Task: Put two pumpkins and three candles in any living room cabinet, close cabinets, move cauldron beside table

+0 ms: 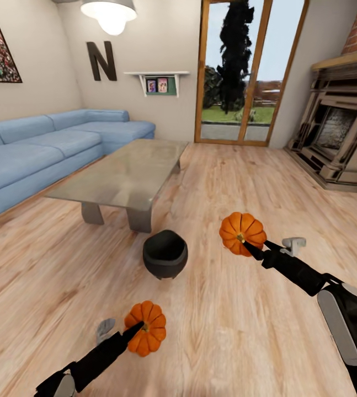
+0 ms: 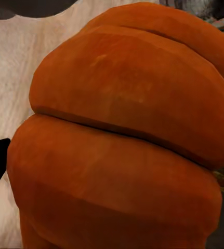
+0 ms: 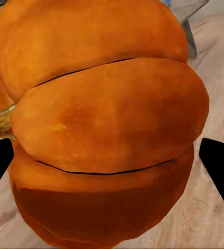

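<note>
**Two pumpkins in hand, cabinet not yet reached**

Left pumpkin (image 1: 145,328): sitting low centre-left of the frame, left hand (image 1: 138,328) gripping it. Right pumpkin (image 1: 243,233): sitting right of centre, right hand (image 1: 246,241) clamping it. Both are hanging clear above the floor (image 1: 211,331), presumably being carried for stowing. Cauldron (image 1: 165,254): resting between them, just beside the coffee table (image 1: 124,176). Sofa (image 1: 46,149): lying at left.

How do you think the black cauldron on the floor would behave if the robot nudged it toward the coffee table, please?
The cauldron looks rigid, so it should probably slide without deforming. Its rounded belly on small feet suggests it could rock or tip under a high push. The wood floor looks smooth, so it may slide easily.
</note>
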